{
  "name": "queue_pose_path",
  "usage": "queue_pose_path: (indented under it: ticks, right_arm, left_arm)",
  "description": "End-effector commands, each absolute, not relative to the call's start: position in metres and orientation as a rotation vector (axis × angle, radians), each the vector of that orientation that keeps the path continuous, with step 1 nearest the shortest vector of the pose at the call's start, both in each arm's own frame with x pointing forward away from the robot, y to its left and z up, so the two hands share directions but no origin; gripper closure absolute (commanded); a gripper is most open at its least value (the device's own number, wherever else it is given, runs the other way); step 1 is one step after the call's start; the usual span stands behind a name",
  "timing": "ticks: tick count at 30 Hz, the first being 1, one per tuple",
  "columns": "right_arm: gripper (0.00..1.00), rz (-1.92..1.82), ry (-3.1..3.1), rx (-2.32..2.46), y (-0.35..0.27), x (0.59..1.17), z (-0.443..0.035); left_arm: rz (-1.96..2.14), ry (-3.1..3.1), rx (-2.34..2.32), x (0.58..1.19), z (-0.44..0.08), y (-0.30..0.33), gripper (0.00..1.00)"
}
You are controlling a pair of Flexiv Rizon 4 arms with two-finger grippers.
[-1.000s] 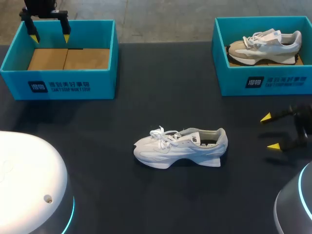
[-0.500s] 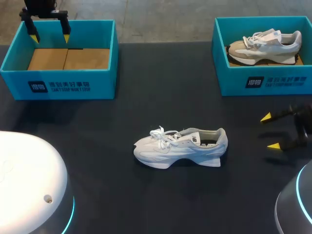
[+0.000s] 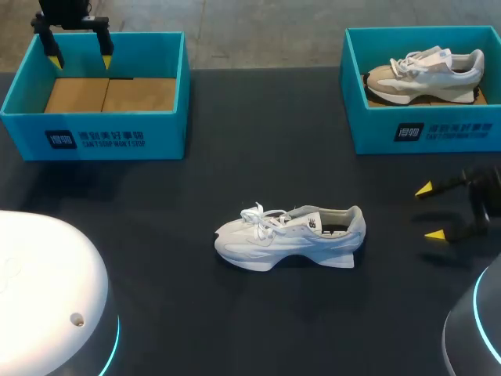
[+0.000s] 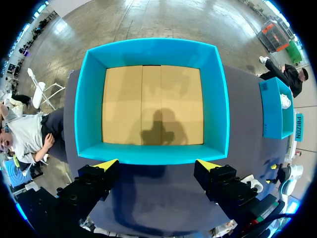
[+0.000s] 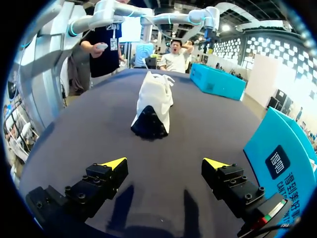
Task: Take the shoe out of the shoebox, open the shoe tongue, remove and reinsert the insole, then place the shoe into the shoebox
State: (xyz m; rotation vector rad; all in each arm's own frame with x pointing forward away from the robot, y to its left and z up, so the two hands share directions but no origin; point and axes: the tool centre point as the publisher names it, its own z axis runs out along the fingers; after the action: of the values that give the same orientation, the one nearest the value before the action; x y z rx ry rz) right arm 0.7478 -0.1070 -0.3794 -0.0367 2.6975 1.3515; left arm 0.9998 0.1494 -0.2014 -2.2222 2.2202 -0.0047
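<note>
Head view: the white shoe (image 3: 290, 237) stands on its sole in the middle of the dark tabletop (image 3: 235, 172), with its toe to the left. The left fingers (image 3: 106, 60) hang released over the far wall of the left shoebox (image 3: 94, 137). The right fingers (image 3: 425, 189), also released, are right of the shoe and well apart from it. Far right, a beige shoe (image 3: 423, 74) lies in the right shoebox (image 3: 423, 133).

Left wrist view: the left fingers (image 4: 105, 165) are spread and grasp nothing, over one wall of the left shoebox (image 4: 89, 99).

Right wrist view: the right fingers (image 5: 113, 164) are spread, and the white shoe (image 5: 153, 106) stands ahead of them, heel towards them.

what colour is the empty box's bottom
Tan, like cardboard: the box bottom shows best in the left wrist view.
</note>
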Motion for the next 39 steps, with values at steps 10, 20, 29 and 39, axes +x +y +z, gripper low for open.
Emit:
queue_pose_path:
  ticks: [10, 20, 29, 39]
  right_arm:
    - [0.0, 1.349, 2.699, 0.012, -0.083, 0.722, -0.38]
    - [0.0, 1.367, 2.683, 0.1, -0.048, 0.718, -0.389]
    - [0.0, 1.434, 2.71, 0.073, -0.015, 0.715, -0.406]
    - [0.0, 1.461, 2.697, 0.085, 0.005, 0.721, -0.41]
  left_arm:
    - [-0.003, 2.22, -2.222, 1.0, -0.201, 0.149, 0.0]
    - [-0.003, 2.22, -2.222, 1.0, -0.201, 0.149, 0.0]
    - [-0.003, 2.22, -2.222, 1.0, -0.201, 0.149, 0.0]
    - [-0.003, 2.22, -2.222, 1.0, -0.201, 0.149, 0.0]
